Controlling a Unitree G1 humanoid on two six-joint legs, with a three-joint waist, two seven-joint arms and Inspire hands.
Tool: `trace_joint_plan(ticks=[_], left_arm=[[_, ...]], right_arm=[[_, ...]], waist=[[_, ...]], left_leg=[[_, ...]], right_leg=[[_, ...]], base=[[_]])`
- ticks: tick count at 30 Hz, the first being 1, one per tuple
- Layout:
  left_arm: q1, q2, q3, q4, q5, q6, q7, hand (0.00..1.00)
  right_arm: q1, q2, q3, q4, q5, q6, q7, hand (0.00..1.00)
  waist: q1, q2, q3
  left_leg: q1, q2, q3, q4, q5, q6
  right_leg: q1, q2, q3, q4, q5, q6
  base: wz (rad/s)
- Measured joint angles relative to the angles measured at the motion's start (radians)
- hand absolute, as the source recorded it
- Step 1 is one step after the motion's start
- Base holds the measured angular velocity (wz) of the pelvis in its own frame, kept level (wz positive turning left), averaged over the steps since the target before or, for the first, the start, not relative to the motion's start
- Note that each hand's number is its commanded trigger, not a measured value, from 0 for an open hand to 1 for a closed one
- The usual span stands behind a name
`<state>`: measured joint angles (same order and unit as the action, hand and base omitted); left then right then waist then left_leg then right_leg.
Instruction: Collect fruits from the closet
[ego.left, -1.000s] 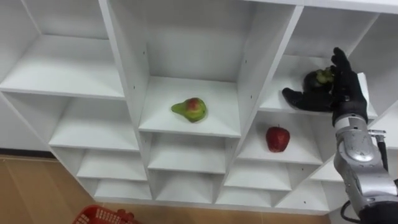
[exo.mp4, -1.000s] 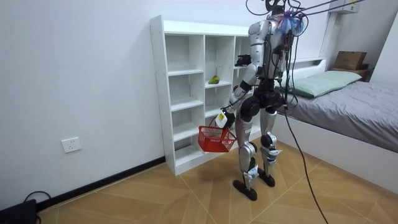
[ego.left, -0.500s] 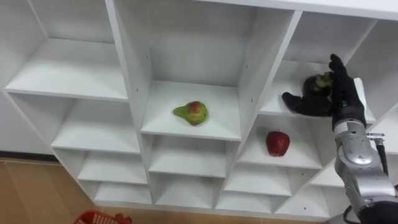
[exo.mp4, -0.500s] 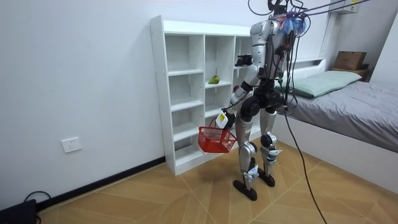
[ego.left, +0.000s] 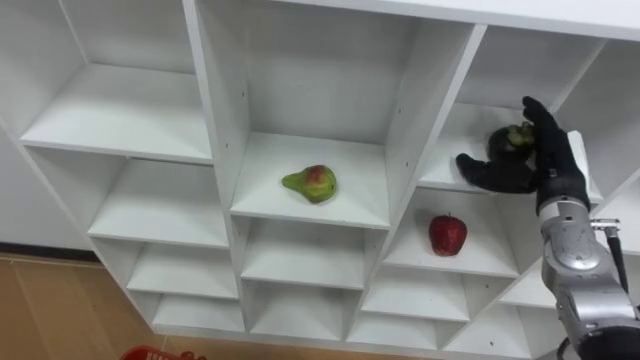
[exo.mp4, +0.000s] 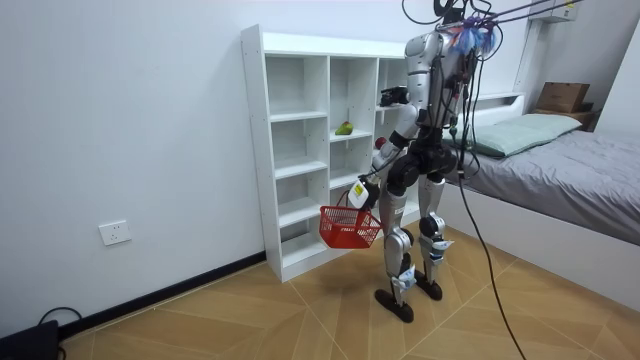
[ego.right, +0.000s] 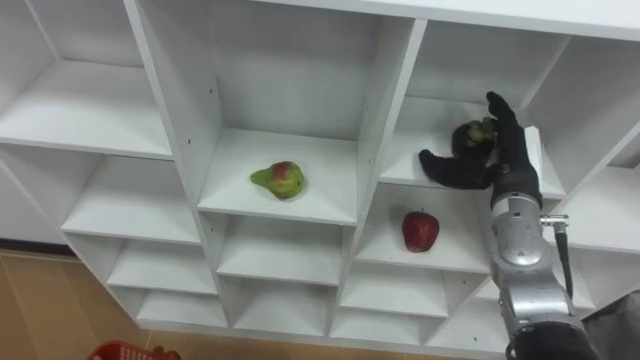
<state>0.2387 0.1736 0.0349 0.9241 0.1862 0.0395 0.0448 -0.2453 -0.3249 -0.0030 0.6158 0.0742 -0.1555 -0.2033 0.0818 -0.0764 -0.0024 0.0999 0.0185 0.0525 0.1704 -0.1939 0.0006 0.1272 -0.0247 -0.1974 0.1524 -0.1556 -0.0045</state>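
Robot stood facing closet (ego.left: 405, 130). Right hand (ego.left: 525, 170), fingers spread and straight, cupped dark fruit (ego.left: 503, 140) in closet's upper right compartment, touching it. Pear (ego.left: 311, 183) in closet's middle compartment; red apple (ego.left: 447, 235) one shelf below dark fruit. Left hand (exo.mp4: 357, 193) clasped handle of red basket (exo.mp4: 349, 227), low before closet.

We find the green-red pear (ego.left: 311, 183) on a shelf in the white wooden closet's (ego.left: 410, 110) middle column. One column right, the dark round fruit (ego.left: 505, 140) lies beside the right hand (ego.left: 520, 172), with the red apple (ego.left: 447, 235) in the compartment directly below. The red plastic basket (exo.mp4: 349, 226) hangs under the left hand (exo.mp4: 358, 192), before the lower shelves.
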Motion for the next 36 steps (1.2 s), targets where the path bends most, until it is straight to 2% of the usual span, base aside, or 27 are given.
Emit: trace_joint_plan(ticks=[6,18,22,31,36], left_arm=[[-0.003,0.0,0.0,0.0,0.0,0.0,0.025,1.0],[-0.006,0.0,-0.002,0.009,0.001,0.0,0.03,1.0],[-0.006,0.0,-0.002,0.011,-0.002,0.0,0.033,1.0],[-0.01,0.0,-0.002,0.028,-0.018,-0.001,0.033,1.0],[-0.031,-0.005,-0.002,0.041,-0.018,-0.002,0.03,1.0]], right_arm=[[0.022,-0.005,-0.005,0.007,0.0,-0.02,-0.005,1.0],[0.008,0.007,-0.031,0.04,0.0,-0.027,-0.004,1.0],[0.003,0.009,-0.034,0.034,0.0,-0.027,-0.004,1.0],[0.013,0.025,-0.034,0.0,-0.042,-0.028,-0.027,1.0],[0.039,0.028,-0.03,-0.042,-0.063,-0.027,-0.035,1.0]], waist=[[-0.003,0.0,-0.0003],[0.0,0.001,-0.0008],[0.0,0.007,-0.0039],[-0.003,0.007,-0.0039],[0.0,0.009,-0.0036]], left_leg=[[0.017,0.003,0.002,-0.002,-0.002,-0.001],[0.014,0.006,0.0,0.0,-0.004,-0.004],[0.009,0.006,0.0,-0.001,-0.004,-0.004],[0.011,0.006,0.002,-0.003,-0.004,-0.004],[0.009,0.006,0.003,-0.003,-0.004,-0.004]], right_leg=[[0.014,0.002,-0.002,0.0,0.0,0.0],[0.014,0.006,-0.003,0.0,0.0,0.0],[0.01,0.006,-0.003,-0.002,0.0,0.0],[0.01,0.007,-0.001,-0.002,0.0,0.0],[0.006,0.007,0.0,-0.001,0.0,0.0]], base=[[0.0],[0.0],[0.0],[0.0],[-0.01]])
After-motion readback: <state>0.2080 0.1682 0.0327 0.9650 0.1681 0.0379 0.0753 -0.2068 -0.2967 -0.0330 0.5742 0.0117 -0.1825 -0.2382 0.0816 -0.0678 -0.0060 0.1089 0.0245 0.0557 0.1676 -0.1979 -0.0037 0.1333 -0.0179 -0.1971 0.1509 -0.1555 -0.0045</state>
